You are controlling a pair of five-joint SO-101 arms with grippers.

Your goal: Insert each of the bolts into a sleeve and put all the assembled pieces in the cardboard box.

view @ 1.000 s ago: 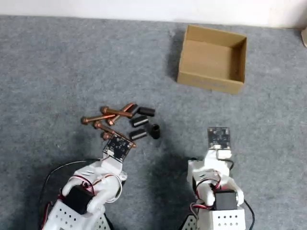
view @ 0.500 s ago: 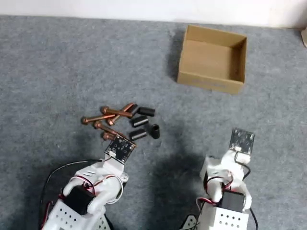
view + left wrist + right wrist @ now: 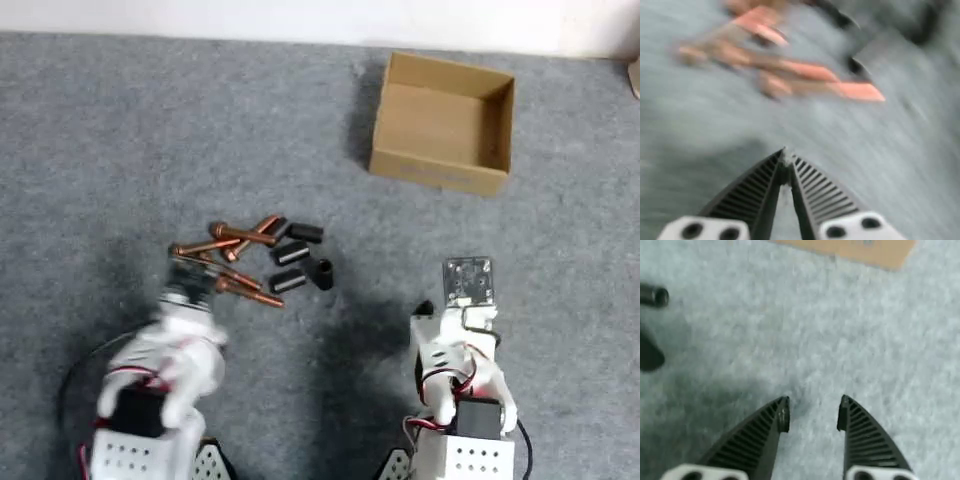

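Left gripper: clenched, empty, low over the worktop, just short of the copper bolts.
Right gripper: released, empty, well apart from the black sleeves.
Parts: bolts and sleeves heaped together, none mated as far as I can tell. The cardboard box sits far side and looks empty.
Step, my read: first bolt pick.
Method: I'd open the left first, straddle the nearest one mid-shank, square across its axis, clear of neighbours.

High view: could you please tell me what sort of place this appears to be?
Probably a robotics test bench: two small white arms side by side on a grey felt-like mat, with loose copper bolts, black sleeves and a cardboard box laid out.
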